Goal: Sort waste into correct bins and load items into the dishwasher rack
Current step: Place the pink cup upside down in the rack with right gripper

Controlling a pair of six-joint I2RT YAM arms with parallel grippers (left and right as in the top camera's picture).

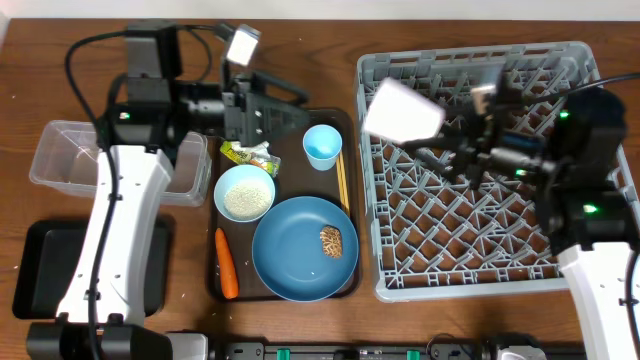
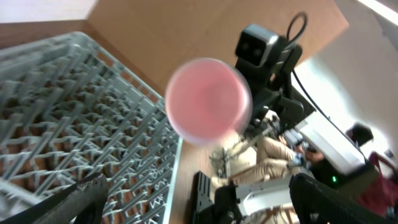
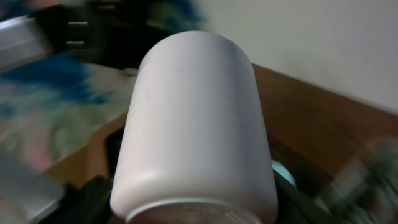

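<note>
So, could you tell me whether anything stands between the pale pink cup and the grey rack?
Nothing visible does. The small pale pink cup, held in the right end effector, hangs over the large grey plastic dishwasher rack, with only bare pegs beneath.

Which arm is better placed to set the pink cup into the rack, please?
Right: its jaws grip the pale pink cup above the dishwasher rack; the jaws of the left arm stand open and empty.

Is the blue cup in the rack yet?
No, the blue cup stands on the tray beside the chopsticks, left of the rack.
</note>
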